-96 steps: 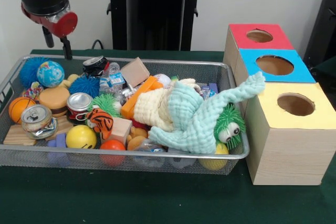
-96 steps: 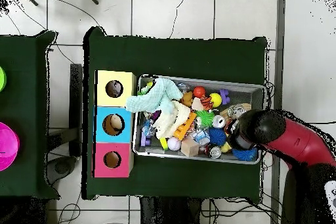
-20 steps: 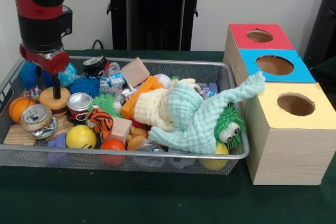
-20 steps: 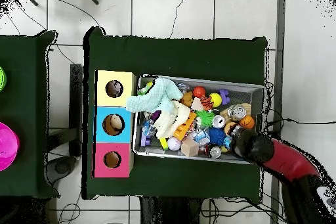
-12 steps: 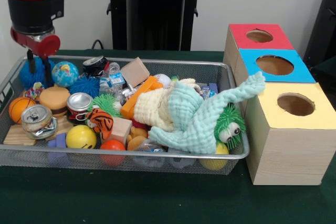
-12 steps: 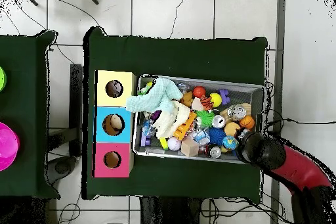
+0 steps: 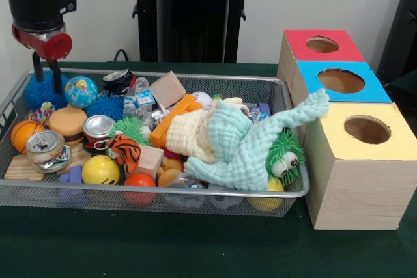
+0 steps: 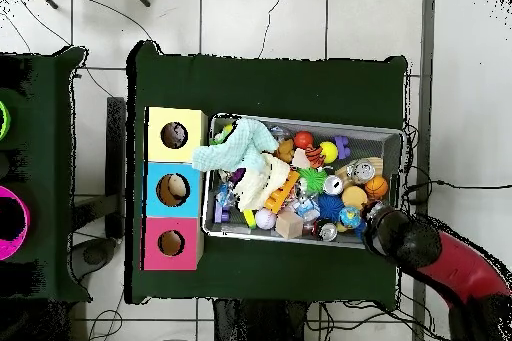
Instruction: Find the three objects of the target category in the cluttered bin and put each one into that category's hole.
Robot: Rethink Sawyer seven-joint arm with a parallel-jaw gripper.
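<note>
The cluttered bin is a silver wire mesh tray full of toys; it also shows in the overhead view. My gripper hangs over the bin's far left corner, open and empty, its tips just above a blue spiky ball and beside a globe ball. A burger toy lies just in front of it. Three boxes with holes stand to the right: red, blue, yellow. In the overhead view the arm's head covers the gripper.
The bin holds two crushed cans, a basketball, a yellow ball, a tiger toy, a wooden block and a green fuzzy creature. A mint cloth drapes onto the yellow box.
My gripper has come away from the burger toy and moved back and a little left, empty. The globe ball shows fully again. It has moved a little right.
</note>
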